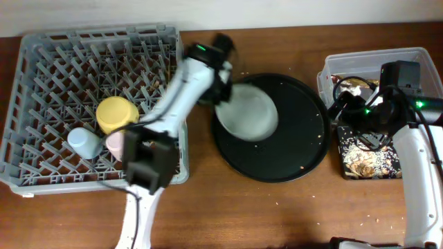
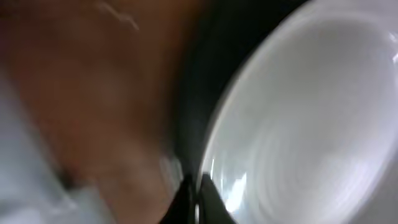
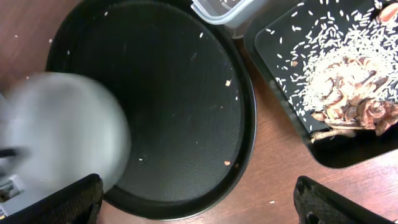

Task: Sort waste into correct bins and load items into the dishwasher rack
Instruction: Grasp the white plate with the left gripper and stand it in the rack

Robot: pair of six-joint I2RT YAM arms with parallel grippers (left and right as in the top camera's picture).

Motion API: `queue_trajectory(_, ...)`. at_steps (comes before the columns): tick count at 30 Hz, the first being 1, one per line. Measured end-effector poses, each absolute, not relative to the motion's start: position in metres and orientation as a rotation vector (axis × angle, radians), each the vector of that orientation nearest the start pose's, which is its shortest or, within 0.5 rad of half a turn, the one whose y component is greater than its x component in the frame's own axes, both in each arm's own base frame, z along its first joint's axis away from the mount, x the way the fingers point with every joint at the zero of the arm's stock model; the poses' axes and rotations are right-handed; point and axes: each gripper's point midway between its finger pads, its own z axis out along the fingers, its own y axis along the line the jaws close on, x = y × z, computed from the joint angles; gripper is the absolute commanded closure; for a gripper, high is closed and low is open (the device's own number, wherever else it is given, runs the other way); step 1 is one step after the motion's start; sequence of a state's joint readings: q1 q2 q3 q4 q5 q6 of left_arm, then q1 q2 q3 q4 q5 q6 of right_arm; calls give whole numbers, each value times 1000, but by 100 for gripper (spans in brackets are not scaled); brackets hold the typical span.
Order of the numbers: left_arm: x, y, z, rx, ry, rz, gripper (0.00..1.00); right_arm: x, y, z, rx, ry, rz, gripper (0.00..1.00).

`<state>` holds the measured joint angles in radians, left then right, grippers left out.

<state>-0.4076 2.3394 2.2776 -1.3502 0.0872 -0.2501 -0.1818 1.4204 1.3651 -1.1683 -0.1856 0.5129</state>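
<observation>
The pale grey-white plate (image 1: 250, 112) lies over the left part of the large round black tray (image 1: 297, 138). My left gripper (image 1: 223, 88) is shut on the plate's left rim, and in the left wrist view its fingers (image 2: 196, 199) pinch the rim of the blurred plate (image 2: 305, 118). My right gripper (image 1: 342, 106) is open and empty beside the round tray's right edge. Its fingers (image 3: 205, 208) hover well above the round tray's rim (image 3: 245, 124), and the plate (image 3: 62, 130) shows blurred at the left. The yellow bowl (image 1: 115, 113), blue cup (image 1: 84, 142) and pink cup (image 1: 115, 144) sit in the grey dishwasher rack (image 1: 41, 62). The chopsticks are out of view.
The clear tub (image 1: 401, 59) stands at the far right, its contents mostly hidden by my right arm. The shallow black tray (image 1: 398, 173) in front of it holds rice and brown scraps (image 3: 348, 87). Crumbs dot the round tray and the wooden table (image 1: 277, 207).
</observation>
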Motion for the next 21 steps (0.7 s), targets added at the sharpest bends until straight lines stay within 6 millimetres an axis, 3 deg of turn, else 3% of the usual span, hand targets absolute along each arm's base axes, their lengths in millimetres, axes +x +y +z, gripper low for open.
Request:
queue_trajectory(3,456,-126,187,54,2867,-26,100,312,-25,192,913,2658,339,2)
queue_trajectory(6,428,-49,272,-89,2700,282,100,312,-25,192,913,2658,339,2)
queue_trajectory(7,423,-40,280,-103,2680,341,100,312,-25,193,913,2657,339,2)
queue_trajectory(8,414,-16,290,-143,2648,525,100,312,-25,193,913,2658,339,2)
queue_trajectory(14,425,27,275,-270,2528,955,100,312,-25,193,913,2657,339,2)
queue_trajectory(18,437,33,259,-306,2465,1025,100,312,-25,193,912,2657,339,2)
queue_trajectory(21,440,32,236,-296,2464,1064,100,312,-25,193,914,2657,339,2)
